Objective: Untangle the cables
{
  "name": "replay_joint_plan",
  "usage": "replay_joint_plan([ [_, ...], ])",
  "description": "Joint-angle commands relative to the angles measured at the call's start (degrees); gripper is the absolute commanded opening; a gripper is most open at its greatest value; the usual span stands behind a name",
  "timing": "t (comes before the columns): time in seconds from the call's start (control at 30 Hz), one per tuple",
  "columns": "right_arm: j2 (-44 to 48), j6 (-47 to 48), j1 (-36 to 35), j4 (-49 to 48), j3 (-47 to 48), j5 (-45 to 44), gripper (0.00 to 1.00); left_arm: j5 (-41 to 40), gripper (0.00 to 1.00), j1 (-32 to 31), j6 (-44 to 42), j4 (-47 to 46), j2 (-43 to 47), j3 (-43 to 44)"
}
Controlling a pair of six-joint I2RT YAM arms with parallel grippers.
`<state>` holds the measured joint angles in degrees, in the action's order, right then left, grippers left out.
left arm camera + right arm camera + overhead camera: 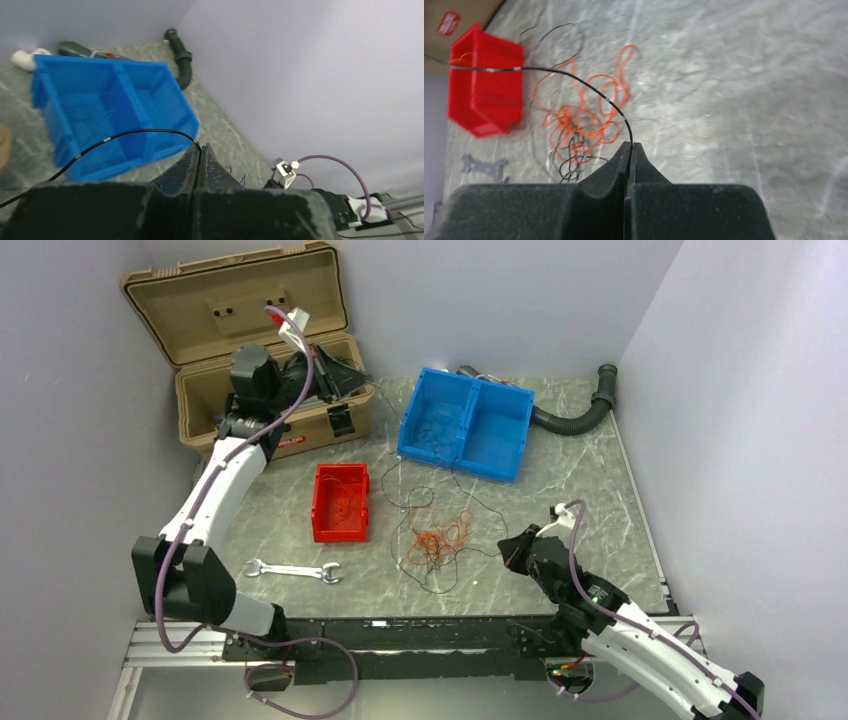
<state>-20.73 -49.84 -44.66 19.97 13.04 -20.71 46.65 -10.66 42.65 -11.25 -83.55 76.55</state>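
Note:
A tangle of thin orange and black cables (pixel 438 538) lies on the grey table in the middle; it also shows in the right wrist view (pixel 584 117). My left gripper (pixel 362 382) is raised by the tan toolbox and shut on one end of a black cable (pixel 130 134), which arcs away over the blue bin. My right gripper (pixel 508 546) is low, right of the tangle, and shut on a black cable (pixel 589 89) running toward the red bin. Its fingertips (pixel 636 150) pinch it.
An open tan toolbox (pixel 270 405) stands at the back left. A blue two-compartment bin (pixel 470 408) sits at the back centre, a black ribbed hose (pixel 580 418) behind it. A red bin (pixel 340 471) and a wrench (pixel 293 570) lie left of the tangle. Walls close both sides.

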Motion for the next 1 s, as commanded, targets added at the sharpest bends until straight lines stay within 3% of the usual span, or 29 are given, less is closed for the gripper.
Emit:
replay_joint_plan([
  [0.0, -0.77, -11.81, -0.16, 9.2, 0.5, -10.62, 0.0, -3.46, 0.0, 2.78, -6.36, 7.33, 5.18, 2.65],
  [0.17, -6.11, -11.02, -0.19, 8.59, 2.21, -11.34, 0.0, -4.95, 0.0, 4.4, -9.94, 13.01, 6.69, 3.91],
  [0.27, -9.41, -17.92, -0.17, 13.26, 3.05, -13.66, 0.0, -8.5, 0.0, 6.29, -12.8, 17.56, 8.5, 4.9],
  [0.43, -10.31, -30.48, -0.16, 22.94, 4.11, -18.4, 0.0, -8.6, 0.0, 16.87, -12.05, 21.14, 11.12, 5.31],
  [0.63, -7.36, -33.5, -0.14, 24.49, 3.68, -20.63, 0.0, -8.57, 0.0, 24.14, -13.04, 23.87, 13.78, 4.28],
  [0.93, -11.05, -6.35, -0.13, 6.37, 6.72, -13.07, 0.0, -0.67, 0.0, 22.35, -11.42, 21.25, 15.17, 4.74],
  [0.97, -11.95, -3.67, -0.11, 4.98, 7.53, -12.32, 0.07, -0.32, 0.0, 21.6, -11.69, 21.79, 15.25, 5.6],
])
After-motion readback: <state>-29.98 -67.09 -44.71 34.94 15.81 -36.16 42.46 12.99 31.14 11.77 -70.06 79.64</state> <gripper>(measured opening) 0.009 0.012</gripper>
